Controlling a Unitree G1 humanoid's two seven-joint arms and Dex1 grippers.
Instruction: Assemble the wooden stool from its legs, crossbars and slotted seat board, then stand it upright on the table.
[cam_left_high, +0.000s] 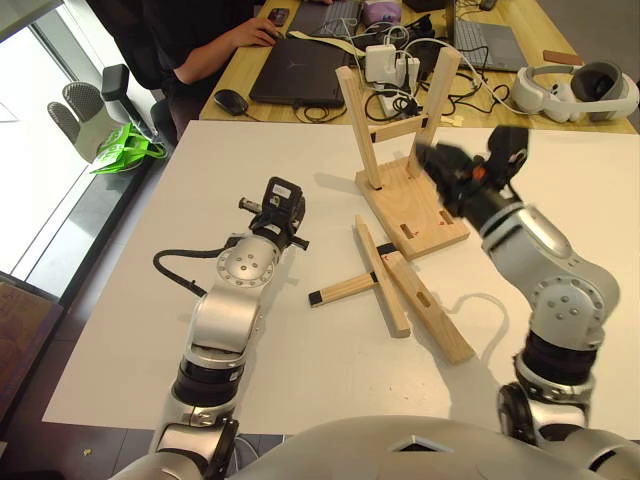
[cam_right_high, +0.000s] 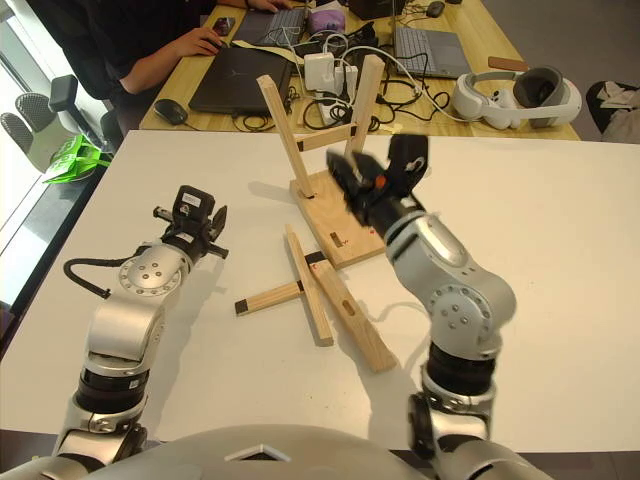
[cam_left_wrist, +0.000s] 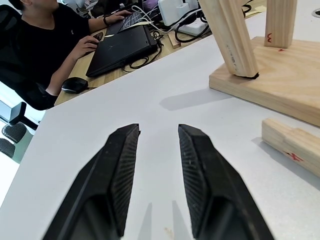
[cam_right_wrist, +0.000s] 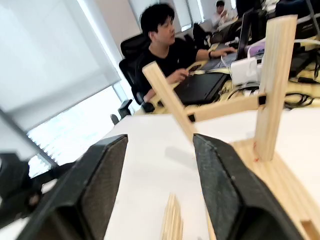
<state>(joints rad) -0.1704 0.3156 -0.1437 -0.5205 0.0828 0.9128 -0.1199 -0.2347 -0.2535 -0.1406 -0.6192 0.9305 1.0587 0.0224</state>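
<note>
White counter (cam_left_high: 180, 200) carries all the stool parts, and a desk (cam_left_high: 540, 25) with laptops and cables stands at its far side. The jaws of the left gripper (cam_left_wrist: 158, 131) stand a moderate gap apart with nothing between them, low over bare counter, left of the parts. The jaws of the right gripper (cam_right_wrist: 160, 142) are about half open and are also empty. This gripper hovers above the right side of the seat board (cam_left_high: 410, 205), close to the right one of two upright legs (cam_left_high: 358, 120).

The seat board lies flat toward the far middle. Those legs stand in it, somewhat leaning, joined by a crossbar (cam_left_high: 400, 130). Nearer, two loose legs (cam_left_high: 432, 310) and a second crossbar (cam_left_high: 340, 292) lie flat, crossing each other.

I judge the main risk to be the right gripper brushing a leaning leg and tipping it out of its slot, since only one pair is fitted. The loose legs could also meet their slots askew and jam.

Small red marks (cam_left_wrist: 295, 156) show on the wood, but I cannot read them as letters.
</note>
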